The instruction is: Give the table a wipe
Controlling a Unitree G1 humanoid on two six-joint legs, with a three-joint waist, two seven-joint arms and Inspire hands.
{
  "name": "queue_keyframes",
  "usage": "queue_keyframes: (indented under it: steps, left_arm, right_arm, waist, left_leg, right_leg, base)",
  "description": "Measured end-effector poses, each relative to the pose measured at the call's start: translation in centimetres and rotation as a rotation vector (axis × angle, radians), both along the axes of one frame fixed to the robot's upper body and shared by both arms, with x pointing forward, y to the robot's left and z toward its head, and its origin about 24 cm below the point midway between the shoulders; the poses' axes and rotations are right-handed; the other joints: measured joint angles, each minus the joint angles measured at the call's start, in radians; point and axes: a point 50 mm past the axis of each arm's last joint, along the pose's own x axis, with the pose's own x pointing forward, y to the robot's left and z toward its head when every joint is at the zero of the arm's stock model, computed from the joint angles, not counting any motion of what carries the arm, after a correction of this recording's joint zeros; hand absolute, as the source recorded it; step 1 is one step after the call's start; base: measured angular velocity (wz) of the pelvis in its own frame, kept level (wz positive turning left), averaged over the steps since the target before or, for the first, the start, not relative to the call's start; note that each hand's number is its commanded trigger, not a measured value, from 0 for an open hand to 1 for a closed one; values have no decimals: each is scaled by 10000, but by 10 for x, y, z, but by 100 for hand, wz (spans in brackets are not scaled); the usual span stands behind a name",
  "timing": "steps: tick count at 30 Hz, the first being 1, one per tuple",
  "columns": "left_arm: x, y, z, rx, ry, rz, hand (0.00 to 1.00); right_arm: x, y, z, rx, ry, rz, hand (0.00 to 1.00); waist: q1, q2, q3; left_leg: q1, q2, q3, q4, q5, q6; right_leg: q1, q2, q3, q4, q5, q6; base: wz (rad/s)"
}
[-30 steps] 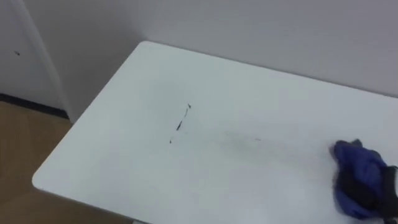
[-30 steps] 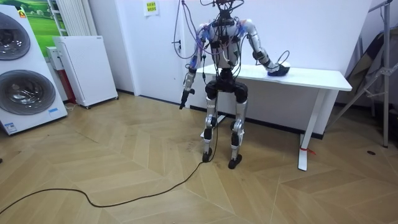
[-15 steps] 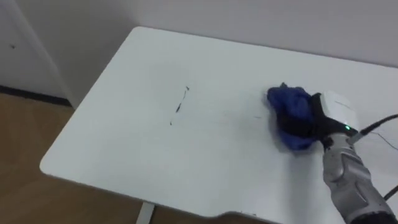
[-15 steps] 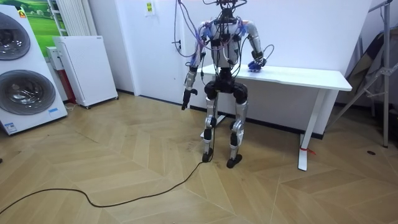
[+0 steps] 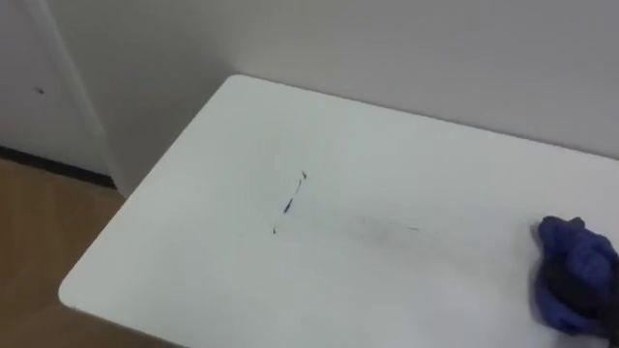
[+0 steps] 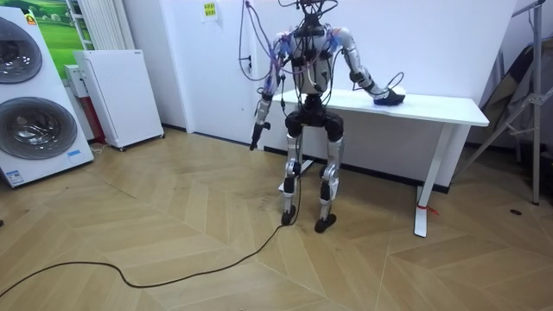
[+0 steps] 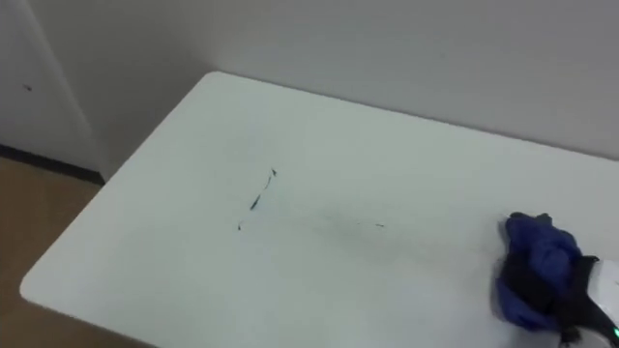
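Observation:
A white table (image 5: pixel 193 251) stands against the wall, and I stand at its left end (image 6: pixel 432 108). A thin dark streak (image 5: pixel 290 203) runs across its top near the middle, with a faint grey smear (image 5: pixel 387 227) to the right of it. A crumpled blue cloth (image 7: pixel 532 246) lies on the tabletop at the far right. My right hand (image 7: pixel 571 290) is curled round the cloth and presses it down on the table; my outstretched right arm shows in the room view (image 6: pixel 380 93). My left hand (image 6: pixel 256 138) hangs at my side, away from the table.
The table's left end and near edge drop to wooden floor (image 5: pixel 39 232). In the room view, two washing machines (image 6: pixel 34 95) and a white cabinet (image 6: pixel 117 95) stand at the left, and a metal stand (image 6: pixel 518 95) leans at the right.
My right hand swept the cloth left towards the table's middle, then drew it back to the far right. The head camera shifted slightly. The streak remains.

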Motion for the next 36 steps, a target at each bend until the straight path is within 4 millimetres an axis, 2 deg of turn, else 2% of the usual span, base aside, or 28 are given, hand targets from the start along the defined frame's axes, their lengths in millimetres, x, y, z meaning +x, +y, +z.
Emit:
queue_keyframes:
  steps: [1, 2, 3, 4, 5, 6, 7, 8, 9, 10, 11, 12, 13, 14, 15, 16, 17, 18, 19, 23, 26, 28, 29, 31, 33, 34, 35, 36]
  left_arm:
    - [12, -5, -3, -162, -191, -257, 0]
    - [18, -7, -5, -253, -310, -380, 0]
    - [35, -12, -7, -384, -648, -674, 0]
    - [45, -14, -9, -468, -700, -892, 0]
    - [53, -14, -10, -485, -797, -992, 0]
    - [65, -13, -10, -448, -1039, -1118, 0]
    - [80, -12, -9, -422, -1474, -1391, 0]
    - [89, -13, -8, -418, -1761, -1505, 0]
    - [100, -13, -6, -442, -2221, -1557, 0]
    - [110, -12, -3, -381, -2541, -1654, 0]
    - [111, -10, -2, -332, -2565, -1674, 0]
    - [108, -4, 0, -195, -2518, -1585, 0]
    - [102, 2, 1, -66, -2320, -1505, 0]
    - [98, 5, 1, 14, -2179, -1486, 0]
    - [93, 11, 4, 161, -2013, -1500, 0]
    - [88, 21, 7, 411, -1895, -1482, 0]
    - [85, 24, 8, 490, -1833, -1425, 0]
    - [81, 27, 10, 570, -1766, -1293, 0]
    - [76, 27, 9, 554, -1697, -1163, 0]
    - [63, 24, 8, 522, -1480, -1064, 0]
    - [64, 16, 5, 465, -1626, -1052, 0]
    - [68, 3, -1, 135, -1675, -1060, 0]
    - [69, 0, -2, 62, -1688, -1107, 0]
    - [66, -5, -4, -6, -1435, -1175, 0]
    - [63, -6, -5, 7, -1191, -1103, 0]
    - [62, -8, -5, 10, -1134, -1112, 0]
    - [60, -12, -7, -103, -1054, -1147, 0]
    - [56, -17, -10, -239, -953, -1126, 0]
  right_arm:
    - [12, 8, 1, -35, 14, 236, 100]
    - [20, 13, 3, -107, 40, 467, 100]
    - [38, 28, 7, -248, 24, 1269, 100]
    - [61, 51, 13, -276, -125, 2234, 100]
    - [73, 65, 15, -294, -185, 2775, 100]
    - [91, 96, 19, -189, -224, 3953, 100]
    - [100, 122, 22, -5, -251, 4995, 100]
    - [106, 133, 24, 28, -238, 5493, 100]
    - [120, 152, 33, 53, -437, 6321, 100]
    - [136, 167, 46, -27, -813, 7012, 100]
    - [143, 171, 53, -93, -1000, 7231, 100]
    - [152, 176, 63, -175, -1319, 7495, 100]
    - [155, 175, 66, -230, -1422, 7520, 100]
    - [153, 172, 64, -230, -1341, 7433, 100]
    - [148, 161, 57, -127, -1164, 7186, 100]
    - [136, 153, 47, 123, -1134, 6908, 100]
    - [131, 148, 43, 172, -1120, 6778, 100]
    - [120, 136, 37, 182, -1109, 6421, 100]
    - [110, 121, 32, 118, -1088, 5983, 100]
    - [82, 74, 25, -260, -526, 4639, 100]
    - [77, 61, 26, -238, -530, 4090, 100]
    - [81, 68, 26, -184, -537, 4079, 100]
    - [83, 69, 28, -219, -523, 4105, 100]
    - [102, 87, 42, -537, -421, 4891, 100]
    - [119, 110, 51, -356, -633, 5696, 100]
    - [124, 117, 52, -197, -612, 5937, 100]
    - [130, 129, 54, 57, -521, 6350, 100]
    - [133, 133, 55, 143, -574, 6490, 100]
  waist:
    - [99, 146, 29]
    - [224, 168, 79]
    - [529, 295, 110]
    - [708, 438, 128]
    - [791, 452, 168]
    - [868, 549, 159]
    - [1106, 459, 164]
    - [1279, 416, 199]
    - [1670, 339, 230]
    - [2155, 258, 278]
    - [2328, 230, 274]
    - [2427, 109, 208]
    - [2418, 97, 213]
    - [2381, 75, 201]
    - [2144, 28, 204]
    - [1808, -186, 240]
    - [1701, -196, 212]
    - [1440, -168, 188]
    - [1236, -112, 188]
    - [1153, -78, 103]
    - [905, -220, 95]
    - [916, -290, 94]
    - [972, -299, 100]
    - [1140, -352, 128]
    - [1208, -226, 210]
    - [1223, -182, 239]
    - [1309, -82, 308]
    - [1342, -88, 293]
  left_leg:
    - [-52, 1, 11, 189, -50, 76]
    - [-113, -7, 11, 287, -93, 133]
    - [-255, 4, -50, 375, -243, 155]
    - [-580, 108, -174, 615, -548, 132]
    - [-779, 125, -151, 789, -673, 155]
    - [-1167, 281, -36, 1129, -792, 273]
    - [-1524, 393, -7, 1442, -799, 209]
    - [-1695, 429, -11, 1597, -805, 166]
    - [-2144, 517, 7, 1899, -838, 71]
    - [-2557, 656, -50, 2101, -796, -81]
    - [-2776, 761, -155, 2146, -738, -189]
    - [-3181, 953, -633, 2155, -575, -440]
    - [-3351, 1127, -1169, 2171, -488, -625]
    - [-3372, 1175, -1504, 2209, -482, -743]
    - [-3442, 1297, -2024, 2224, -527, -1002]
    - [-3465, 1260, -2221, 2270, -553, -1310]
    - [-3437, 1388, -2289, 2334, -535, -1465]
    - [-3381, 1742, -2258, 2333, -458, -1695]
    - [-3236, 2024, -2246, 2061, -314, -1966]
    - [-2615, 2419, -1896, 1341, -2, -2270]
    - [-2574, 2462, -1816, 1011, 386, -2221]
    - [-2694, 2459, -896, 1294, 523, -2000]
    - [-2687, 2449, -678, 1337, 519, -1993]
    - [-2751, 2326, -234, 1416, 451, -1864]
    - [-2795, 2273, -230, 1502, 357, -1695]
    - [-2771, 2209, -228, 1503, 337, -1663]
    - [-2748, 1976, -241, 1507, 268, -1566]
    - [-2723, 1584, -287, 1504, 191, -1433]
  right_leg:
    - [-356, -167, -117, 616, -7, 7]
    - [-569, -215, -156, 896, -7, 7]
    - [-1055, -367, -208, 1336, -6, 6]
    - [-1516, -408, -339, 1615, -6, 5]
    - [-1723, -453, -342, 1747, 0, -1]
    - [-2127, -579, -254, 2293, 0, 20]
    - [-2344, -1072, -233, 3241, -192, 10]
    - [-2394, -1395, -183, 3442, -312, 90]
    - [-2449, -1916, 144, 3394, -386, 216]
    - [-2638, -2150, 624, 2850, -321, 241]
    - [-2681, -2186, 744, 2413, -228, 229]
    - [-2626, -2081, 960, 1247, 94, 280]
    - [-2470, -1851, 1171, 168, 486, 330]
    - [-2358, -1775, 1176, -242, 699, 344]
    - [-2115, -1624, 985, -657, 1133, 366]
    - [-2079, -1576, 715, -423, 1444, 724]
    - [-1946, -1525, 547, -221, 1216, 1013]
    - [-1696, -1239, 236, -55, 689, 1074]
    - [-1625, -1031, 81, 235, 310, 1024]
    - [-1655, -764, 124, 908, -443, 757]
    - [-1858, -770, -26, 1321, -716, 604]
    - [-1884, -745, -21, 1281, -721, 541]
    - [-1903, -721, 5, 1280, -719, 520]
    - [-2254, -575, 15, 1424, -694, 273]
    - [-2329, -260, 78, 1293, -549, 16]
    - [-2338, -218, 198, 1255, -523, -22]
    - [-2386, -213, 436, 1251, -506, -50]
    - [-2518, -269, 866, 1250, -512, -39]
  base:
    - [-65]
    - [-93]
    - [-106]
    - [-104]
    - [-65]
    - [-12]
    - [13]
    - [26]
    - [0]
    - [-12]
    - [0]
    - [38]
    - [52]
    - [81]
    - [109]
    - [115]
    - [98]
    - [67]
    - [50]
    - [2]
    - [16]
    - [6]
    - [-13]
    - [-34]
    - [-33]
    - [-26]
    - [-21]
    - [-18]
